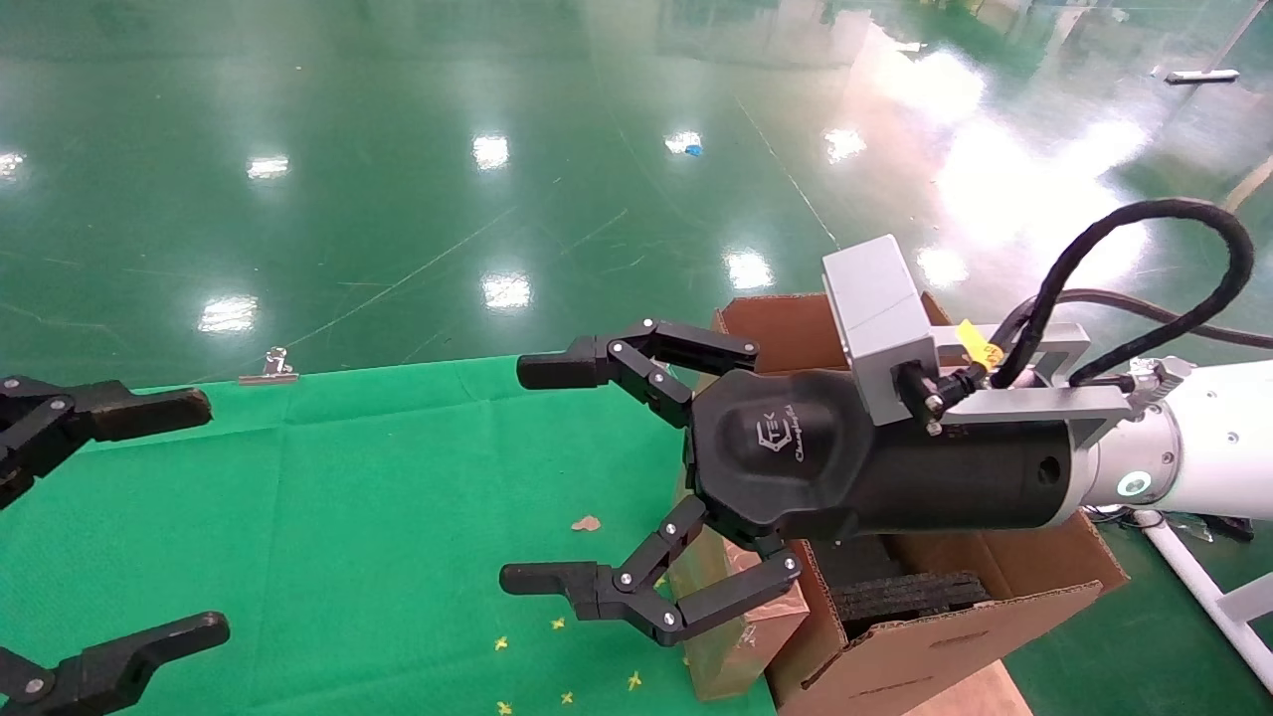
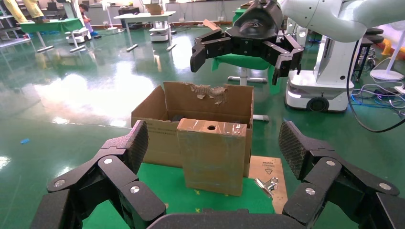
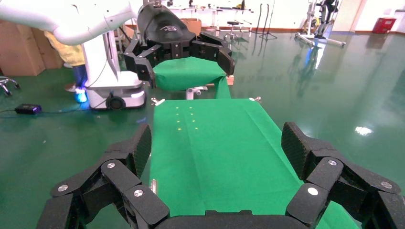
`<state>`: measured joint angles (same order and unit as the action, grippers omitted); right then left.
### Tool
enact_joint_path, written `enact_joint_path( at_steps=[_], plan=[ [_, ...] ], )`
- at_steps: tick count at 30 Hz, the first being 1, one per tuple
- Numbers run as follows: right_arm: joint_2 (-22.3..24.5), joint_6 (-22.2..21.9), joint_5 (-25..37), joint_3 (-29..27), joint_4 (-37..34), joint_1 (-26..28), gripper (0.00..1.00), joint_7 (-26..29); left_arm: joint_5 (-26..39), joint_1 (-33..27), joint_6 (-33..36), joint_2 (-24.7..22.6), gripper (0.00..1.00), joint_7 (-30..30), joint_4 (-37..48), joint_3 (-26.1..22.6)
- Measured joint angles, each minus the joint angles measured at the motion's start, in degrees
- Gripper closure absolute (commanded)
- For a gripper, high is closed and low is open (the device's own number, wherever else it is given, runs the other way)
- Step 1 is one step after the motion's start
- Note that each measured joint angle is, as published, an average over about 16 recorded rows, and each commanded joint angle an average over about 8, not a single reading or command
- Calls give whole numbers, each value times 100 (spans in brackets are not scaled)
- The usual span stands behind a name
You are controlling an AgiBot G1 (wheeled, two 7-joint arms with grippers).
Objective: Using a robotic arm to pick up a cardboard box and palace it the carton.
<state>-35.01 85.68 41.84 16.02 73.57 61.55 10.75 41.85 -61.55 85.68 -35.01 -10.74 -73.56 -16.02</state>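
Right under the right gripper (image 1: 542, 477) is where the action is gonna be. It's spread wide, nothing between the fingers, hanging above the green surface (image 1: 348, 517) with its palm pointing across toward the other arm. The cardboard box (image 1: 731, 636) stands on edge just below and slightly behind the gripper's lower fingers, pressed up against the outer wall of the carton (image 1: 955, 607), which sits behind the gripper under its wrist. From the left wrist view you can see the cardboard box (image 2: 212, 155) upright with its taped narrow edge on top, and the carton (image 2: 191, 112) right behind it with a ragged torn flap.

If I were driving this: I'd say the gripper has to turn downward and pull back a bit, since its fingertips look to be out past the box. Then come straight down so the fingers straddle the slim sides, not the long ones. That tape looks glossy, so I'd guess it's slippery; go deep enough for a solid bite before closing. Watch that the finger on the carton side doesn't snag the wall or flap. Lift clear of the rim before swinging over.

Left gripper (image 1: 109, 527) is also spread open and empty, off at the far side of the surface, looks idle.
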Motion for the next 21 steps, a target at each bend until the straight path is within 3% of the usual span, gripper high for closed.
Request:
enact_joint_path(
  at_steps=[13,21],
  plan=[
    [20,-15,95,47,18,13,0,52,-1,-1,0,0,0,1,1,-1],
    [-22,-50,929,472,191,377,0,536,-2,-2,1,0,0,3,4,-4]
  ],
)
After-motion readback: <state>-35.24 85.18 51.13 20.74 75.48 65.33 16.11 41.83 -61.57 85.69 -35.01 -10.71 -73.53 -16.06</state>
